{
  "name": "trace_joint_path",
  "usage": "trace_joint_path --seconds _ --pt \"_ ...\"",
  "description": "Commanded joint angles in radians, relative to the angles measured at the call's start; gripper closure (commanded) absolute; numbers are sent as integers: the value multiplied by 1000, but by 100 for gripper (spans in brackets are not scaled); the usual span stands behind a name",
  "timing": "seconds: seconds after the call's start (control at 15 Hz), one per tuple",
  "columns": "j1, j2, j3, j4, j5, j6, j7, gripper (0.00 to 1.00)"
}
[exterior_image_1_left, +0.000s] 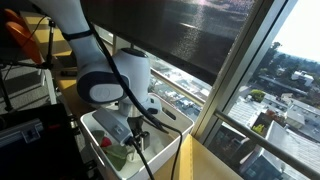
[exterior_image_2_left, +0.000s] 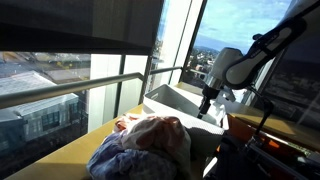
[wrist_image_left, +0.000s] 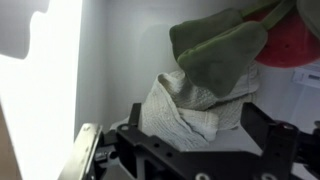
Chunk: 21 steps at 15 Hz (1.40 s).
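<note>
In the wrist view, glare washes out the left wall of the white bin (wrist_image_left: 40, 90). Right of it a pale cloth (wrist_image_left: 190, 110) lies crumpled inside the bin, with thick, green leaf-shaped pieces lying over its far side. A red item (wrist_image_left: 292, 45) is cut off at the right edge; we cannot identify it. The gripper (wrist_image_left: 190, 145) hangs over the pale cloth, jaws spread wide, holding nothing. We cannot confirm contact.
</note>
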Motion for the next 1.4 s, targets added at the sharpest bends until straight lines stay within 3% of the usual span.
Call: trace_joint_path --seconds 0.0,0.33,0.67,0.73,1.33 --pt "-11 68 30 23 18 9 -11 0" --pt "-33 160 40 109 21 -48 -7 0" --pt "-24 250 32 229 19 -186 22 0" --pt "-19 265 29 245 15 -211 27 19" --pt "-4 257 13 335 -2 -367 43 88"
